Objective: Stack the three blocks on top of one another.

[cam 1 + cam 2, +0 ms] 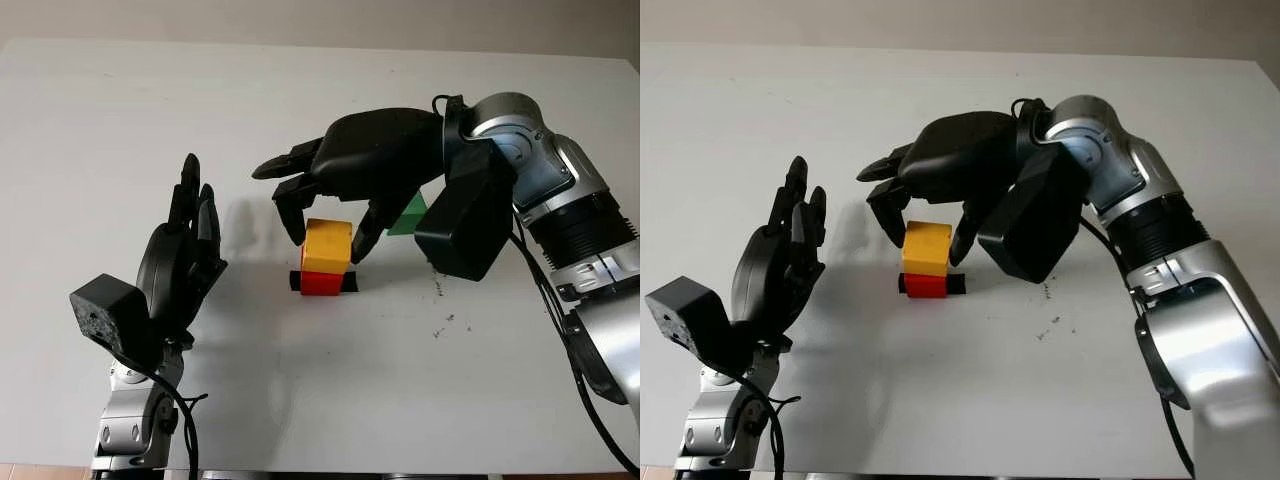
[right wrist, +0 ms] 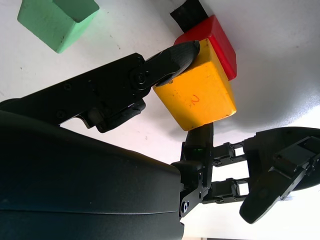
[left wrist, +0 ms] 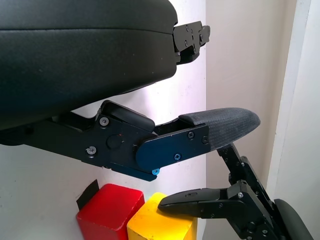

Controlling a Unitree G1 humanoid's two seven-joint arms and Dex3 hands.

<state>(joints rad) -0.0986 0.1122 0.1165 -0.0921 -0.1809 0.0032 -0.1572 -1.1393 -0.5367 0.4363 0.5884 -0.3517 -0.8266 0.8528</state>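
Right hand [image 1: 330, 225] reached in over the middle of the white bench [image 1: 120, 110], its black fingers curled down around the yellow block [image 1: 327, 246]. One fingertip [image 2: 182, 54] pressed against a side of the block and another finger stood against the opposite side, so the hand gripped the block from above. The yellow block sat directly on top of the red block [image 1: 320, 284], forming a two-block stack. The red block rested on the bench over a short strip of black tape [image 1: 349, 281], whose ends stuck out on both sides of it.

Behind the stack, farther from the robot and partly hidden by the right hand and wrist, the green block [image 1: 408, 217] lay on the bench by itself, apart from the other two. In the right wrist view the green block [image 2: 57, 20] was well clear of the fingers.

To the left of the stack, the left hand [image 1: 190, 235] was raised above the bench with its fingers pointing up and away from the robot. It was open and held nothing, and it stood near the stack without touching it. A few small dark specks [image 1: 445, 325] marked the bench to the right of the stack.
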